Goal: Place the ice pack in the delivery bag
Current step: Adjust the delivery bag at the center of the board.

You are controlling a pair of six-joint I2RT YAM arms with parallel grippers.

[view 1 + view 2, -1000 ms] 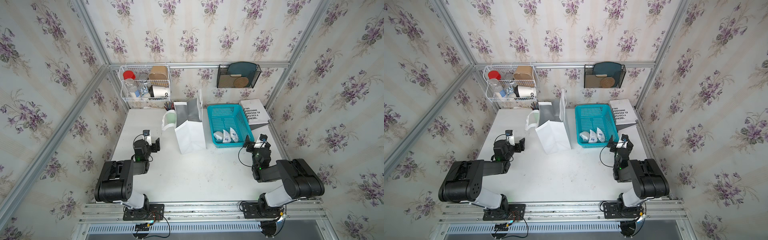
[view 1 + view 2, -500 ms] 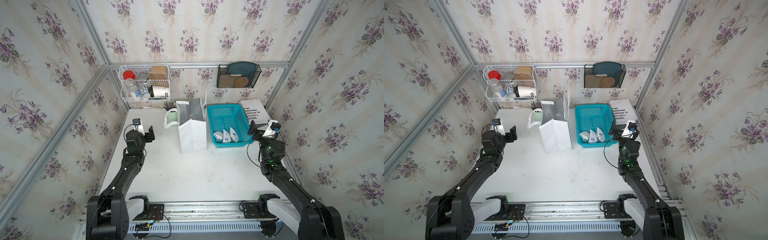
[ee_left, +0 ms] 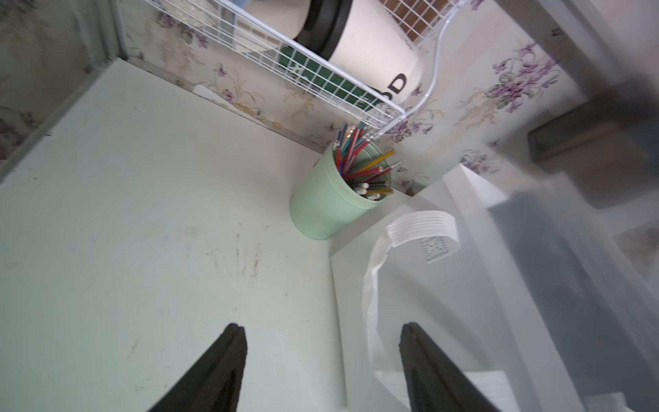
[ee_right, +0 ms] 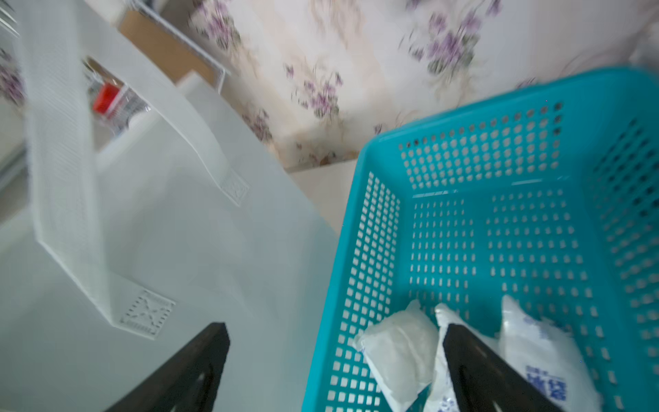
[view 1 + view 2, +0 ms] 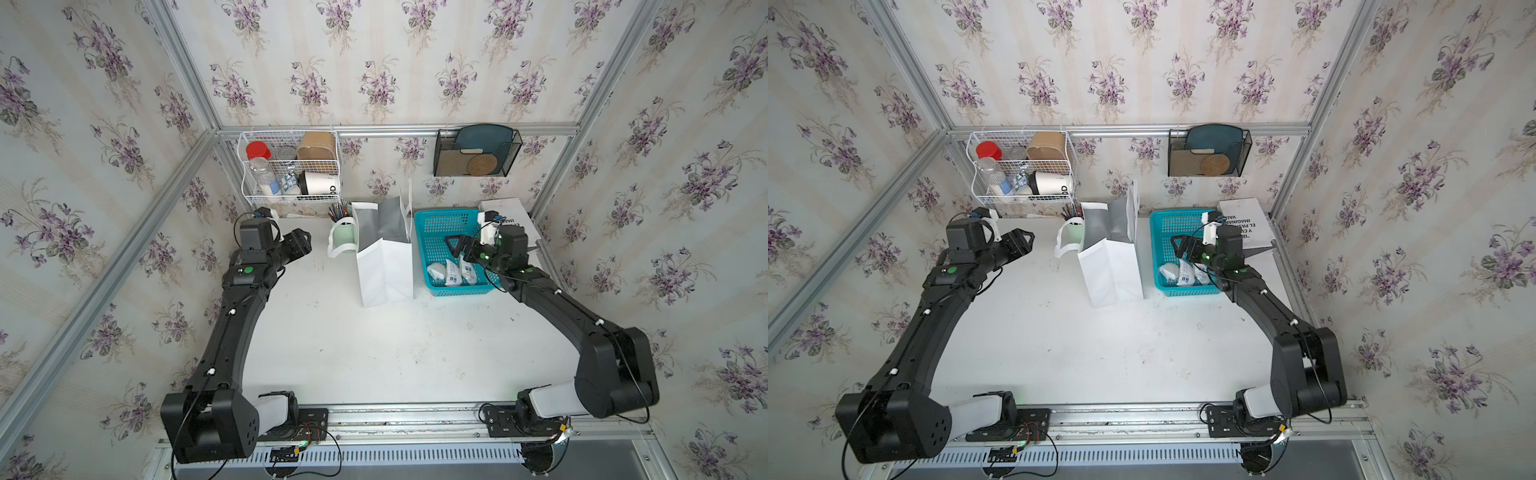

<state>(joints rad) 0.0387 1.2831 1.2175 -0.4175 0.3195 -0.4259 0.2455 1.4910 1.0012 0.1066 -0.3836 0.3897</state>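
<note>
Progress is sitting at the very start: all three ice packs (image 5: pixel 453 272) are lying at the near end of the blue basket (image 5: pixel 419 249), none is being held, and no pack is showing inside the bag, though its bottom is hidden. On the left, one arm is stretching forward and angling inward. Its left gripper (image 5: pixel 302 244) is hanging over bare table (image 5: pixel 332 332) with fingers spread and nothing between them, pointing toward the green pencil cup (image 3: pixel 324 203) and the drooping strap (image 3: pixel 371 285) of the delivery bag (image 5: pixel 386 270). That bag is standing upright in the middle, mouth open, just beside the basket. On the right, the other arm is bending inward over the basket. Its right gripper (image 5: pixel 455 247) is hovering above the packs with fingers wide apart, one over the bag's side and one over the middle pack, gripping nothing. Picking, carrying and dropping are all waiting to be done.
</note>
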